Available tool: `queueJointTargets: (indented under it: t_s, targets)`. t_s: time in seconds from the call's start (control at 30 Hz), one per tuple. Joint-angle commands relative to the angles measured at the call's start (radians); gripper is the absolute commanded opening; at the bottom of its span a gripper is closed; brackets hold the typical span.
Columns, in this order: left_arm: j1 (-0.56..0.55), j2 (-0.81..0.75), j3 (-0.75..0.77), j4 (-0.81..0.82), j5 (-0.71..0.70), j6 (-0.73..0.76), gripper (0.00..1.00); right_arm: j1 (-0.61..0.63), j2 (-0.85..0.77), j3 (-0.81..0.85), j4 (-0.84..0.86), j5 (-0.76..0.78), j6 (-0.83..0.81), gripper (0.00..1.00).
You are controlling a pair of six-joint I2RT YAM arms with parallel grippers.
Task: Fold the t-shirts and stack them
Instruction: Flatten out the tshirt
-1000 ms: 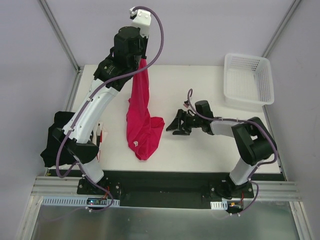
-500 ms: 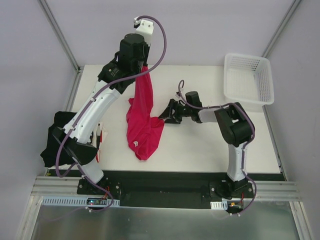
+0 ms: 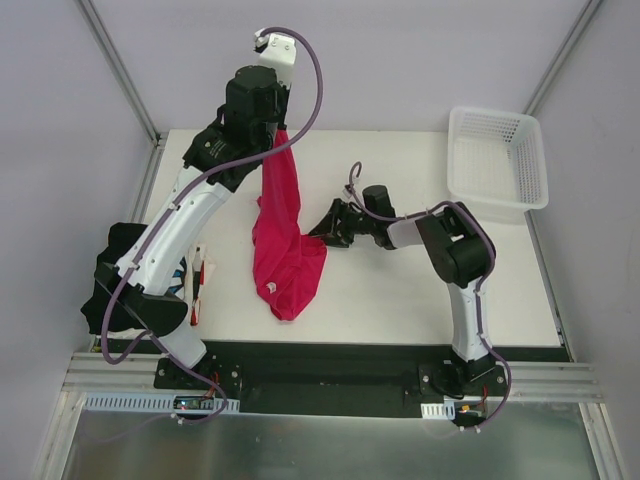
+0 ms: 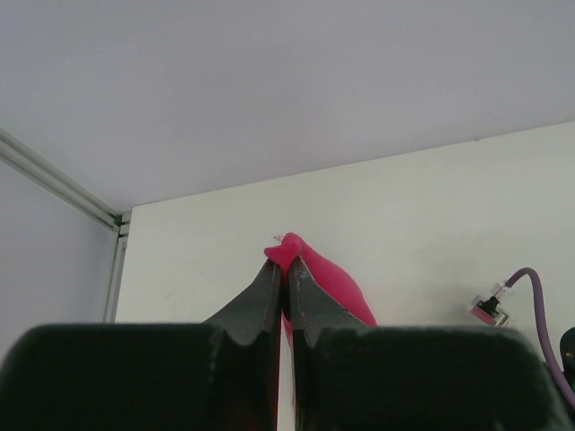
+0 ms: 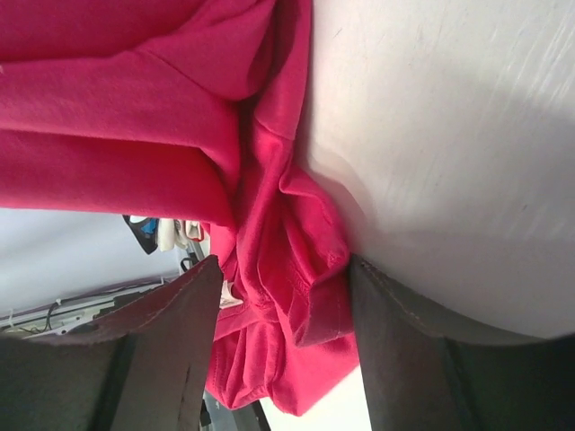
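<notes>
Crimson-pink t-shirt point(image 3: 285, 250) is strung up near the middle of the table point(image 3: 400, 290). Its top is raised off the surface toward 12 o'clock. Its lower half lies in a rumpled heap on the tabletop toward 6 o'clock.

Left gripper point(image 4: 286, 265): raised high over the far half of the table, jaws pressed together on a small peak of the crimson cloth. In the left wrist view the pink tuft pokes out just past the fingertips and the rest hangs below them.

Right gripper point(image 3: 322, 233): low, at table height, on the 3 o'clock side of the heap and right against the cloth's edge. The right arm reaches across toward 9 o'clock. In the right wrist view the jaws stand apart with one finger on each side of a bunched fold. The fold fills the gap and touches the finger point(image 5: 404, 359) on the table side. The cloth there looks loose and wrinkled, not pinched flat.

Black t-shirt point(image 3: 112, 262): slumped over the table's 9 o'clock edge, partly behind the left arm. Just beside it, toward the centre, a sliver of white and red cloth point(image 3: 200, 282) shows. I cannot tell how many garments that is.

White lattice basket point(image 3: 497, 113): at the 2 o'clock corner, well apart from both grippers.
</notes>
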Motion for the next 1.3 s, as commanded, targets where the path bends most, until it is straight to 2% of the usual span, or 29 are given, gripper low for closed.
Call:
queueJointTargets:
  t_s: [0.0, 0.17, 0.27, 0.3, 0.43, 0.5, 0.6, 0.7, 0.9, 1.13, 1.17, 1.27]
  targets:
    - [-0.003, -0.047, -0.015, 0.049, -0.036, 0.026, 0.0, 0.013, 0.004, -0.066, 0.076, -0.004, 0.032, 0.6]
    - [-0.003, -0.066, -0.047, 0.069, -0.05, 0.038, 0.0, 0.005, -0.03, -0.15, 0.092, -0.004, 0.014, 0.59]
    - [-0.003, -0.084, -0.073, 0.087, -0.05, 0.039, 0.0, -0.01, -0.035, -0.175, 0.109, -0.006, 0.011, 0.52]
    - [-0.003, -0.086, -0.079, 0.091, -0.049, 0.039, 0.0, -0.013, -0.033, -0.18, 0.114, -0.007, 0.011, 0.46]
    - [-0.002, -0.089, -0.086, 0.098, -0.056, 0.048, 0.0, -0.029, -0.036, -0.186, 0.128, -0.012, 0.017, 0.35]
    - [-0.002, -0.089, -0.089, 0.1, -0.059, 0.052, 0.0, -0.036, -0.047, -0.197, 0.143, -0.013, 0.022, 0.22]
    - [0.0, -0.097, -0.11, 0.106, -0.07, 0.058, 0.0, -0.05, -0.067, -0.22, 0.158, -0.02, 0.028, 0.1]
    - [0.008, -0.109, -0.148, 0.123, -0.075, 0.055, 0.0, -0.075, -0.105, -0.25, 0.194, -0.029, 0.046, 0.01]
    - [0.031, -0.132, -0.282, 0.192, -0.096, 0.038, 0.0, -0.163, -0.24, -0.348, 0.215, -0.021, 0.068, 0.01]
    - [0.051, -0.097, -0.375, 0.242, -0.125, 0.009, 0.0, -0.412, -0.535, -0.489, 0.211, 0.012, 0.068, 0.01]
    - [0.052, -0.092, -0.385, 0.244, -0.124, 0.001, 0.0, -0.462, -0.614, -0.509, 0.208, 0.025, 0.066, 0.01]
    - [0.064, -0.093, -0.431, 0.253, -0.112, -0.028, 0.0, -0.527, -0.766, -0.568, 0.156, 0.094, 0.031, 0.01]
